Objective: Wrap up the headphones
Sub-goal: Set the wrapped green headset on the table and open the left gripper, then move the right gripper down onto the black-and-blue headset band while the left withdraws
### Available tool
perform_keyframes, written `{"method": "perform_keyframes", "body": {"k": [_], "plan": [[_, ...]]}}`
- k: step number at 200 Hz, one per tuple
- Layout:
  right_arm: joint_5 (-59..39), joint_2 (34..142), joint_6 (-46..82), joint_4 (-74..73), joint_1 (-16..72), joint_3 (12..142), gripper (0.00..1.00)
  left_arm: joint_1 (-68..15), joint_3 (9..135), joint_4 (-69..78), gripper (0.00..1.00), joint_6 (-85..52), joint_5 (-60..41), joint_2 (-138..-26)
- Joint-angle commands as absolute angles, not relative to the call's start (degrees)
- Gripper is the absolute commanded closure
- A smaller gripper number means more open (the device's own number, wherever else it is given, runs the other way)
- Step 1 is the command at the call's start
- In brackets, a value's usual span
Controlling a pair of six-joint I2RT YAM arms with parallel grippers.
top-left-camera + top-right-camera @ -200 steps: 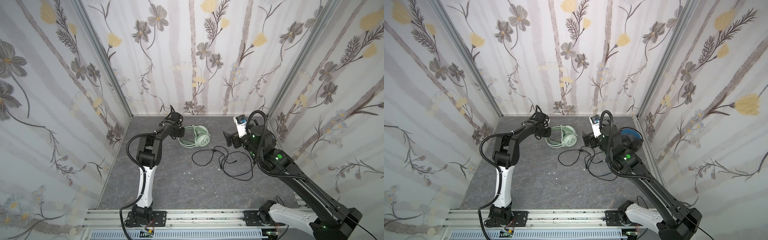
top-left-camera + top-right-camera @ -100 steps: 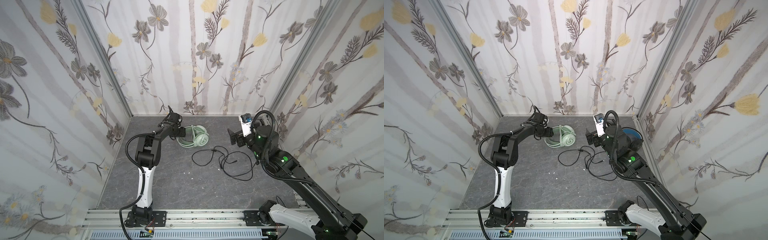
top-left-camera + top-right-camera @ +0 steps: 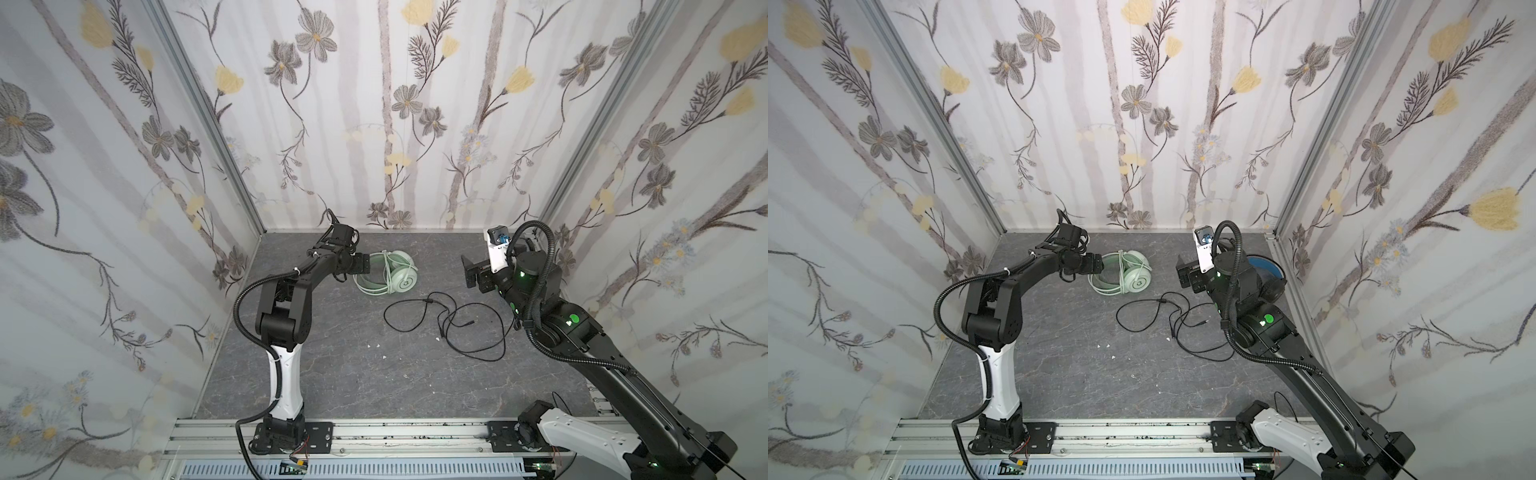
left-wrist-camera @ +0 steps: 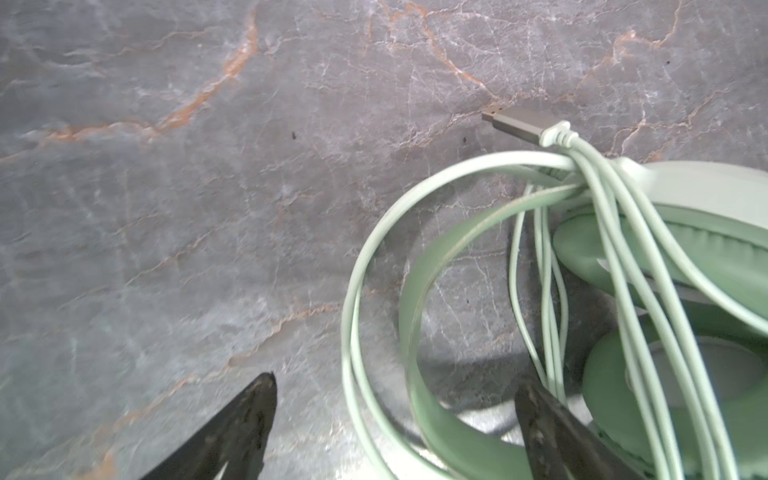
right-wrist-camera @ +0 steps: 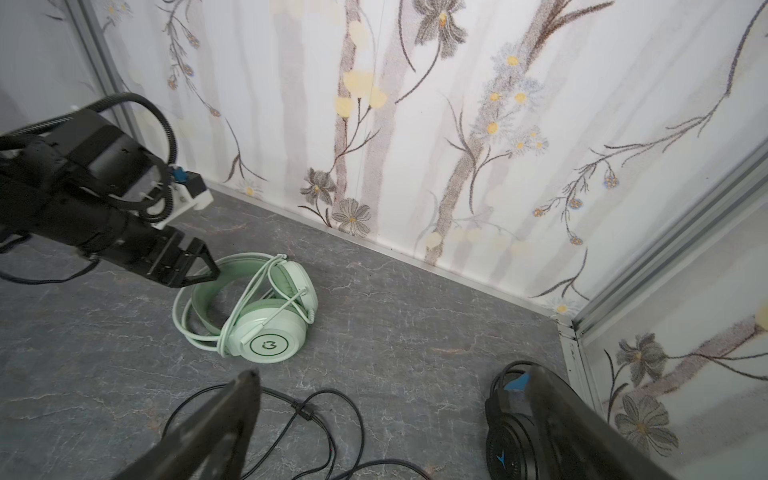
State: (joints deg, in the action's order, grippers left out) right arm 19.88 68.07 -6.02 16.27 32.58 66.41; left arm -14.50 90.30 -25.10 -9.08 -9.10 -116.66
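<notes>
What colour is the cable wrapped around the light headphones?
The cable is pale mint green, like the headphones; the left wrist view shows it best.

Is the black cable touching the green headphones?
Apart. The right wrist view shows bare table between the mint-green headset and the black cable.

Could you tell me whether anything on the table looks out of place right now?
The thin black cable of the black over-ear headset sprawls in loose loops across the grey marbled tabletop, unwrapped, whereas the pale mint-green headset's whitish cable is wound around it.
</notes>
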Motion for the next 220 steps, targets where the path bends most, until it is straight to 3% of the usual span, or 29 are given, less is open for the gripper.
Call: {"method": "perform_keyframes", "body": {"k": [1, 50, 86, 142, 220], "plan": [[18.06, 69.85, -3.47, 17.65, 29.02, 68.61, 0.0, -15.86, 87.3, -26.76, 0.09, -9.72, -4.48, -110.26], [10.36, 76.8, 5.17, 19.86, 16.43, 68.38, 0.0, -28.44, 83.69, -35.28, 0.08, -9.81, 3.1, -97.68], [5.74, 87.97, 10.89, 18.86, 5.11, 69.52, 0.0, -37.79, 81.39, -33.41, 0.08, -13.4, -1.12, -93.75], [8.48, 111.37, 11.67, 19.62, 2.29, 81.81, 0.01, -48.99, 82.86, -26.39, 0.08, -15.22, -6.62, -96.87], [6.44, 129.96, 9.12, 27.6, -2.06, 95.91, 0.01, -51.48, 85.99, -21.88, 0.08, -18.41, -4.77, -99.87]]}}
